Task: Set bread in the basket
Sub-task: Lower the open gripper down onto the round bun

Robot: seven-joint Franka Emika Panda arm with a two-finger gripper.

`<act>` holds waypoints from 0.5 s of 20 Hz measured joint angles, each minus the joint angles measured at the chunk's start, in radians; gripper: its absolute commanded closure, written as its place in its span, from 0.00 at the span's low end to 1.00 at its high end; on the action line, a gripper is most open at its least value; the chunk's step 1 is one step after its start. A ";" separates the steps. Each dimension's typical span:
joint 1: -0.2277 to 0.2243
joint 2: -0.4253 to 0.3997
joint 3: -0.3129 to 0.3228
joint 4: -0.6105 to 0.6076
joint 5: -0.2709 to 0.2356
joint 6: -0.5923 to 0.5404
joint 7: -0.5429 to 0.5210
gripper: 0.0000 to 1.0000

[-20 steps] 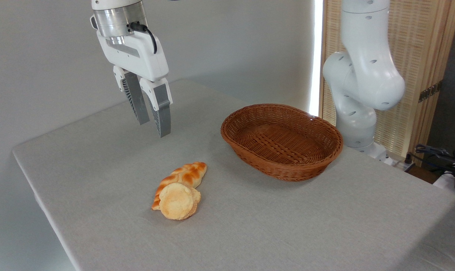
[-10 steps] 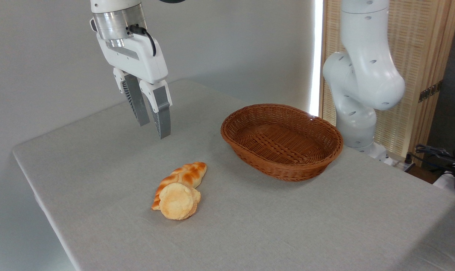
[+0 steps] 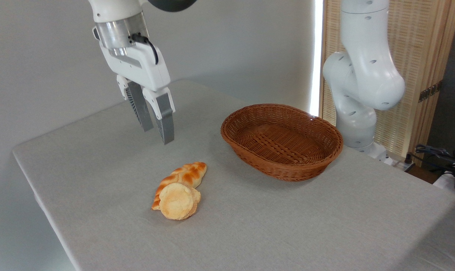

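The bread (image 3: 177, 201), a small round pale-golden bun with a crackled top, lies on the grey tablecloth at front centre-left, leaning against a braided loaf. The oval brown wicker basket (image 3: 282, 140) stands to its right and further back, with nothing in it. My gripper (image 3: 158, 136) hangs in the air above and behind the bun, to the left of the basket. Its two grey fingers point down with a wide gap and nothing between them.
A braided orange-brown loaf (image 3: 184, 176) lies just behind the bun, touching it. The white arm base (image 3: 361, 86) stands at the table's back right, behind the basket. The table's left edge (image 3: 39, 192) runs well to the left of the breads.
The gripper has come down a little. The bun, loaf and basket have not moved.
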 measured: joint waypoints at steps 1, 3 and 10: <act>0.001 0.000 0.002 -0.015 0.000 0.011 0.006 0.00; 0.010 0.000 0.009 -0.037 0.005 0.026 0.033 0.00; 0.029 0.000 0.062 -0.165 0.006 0.194 0.063 0.00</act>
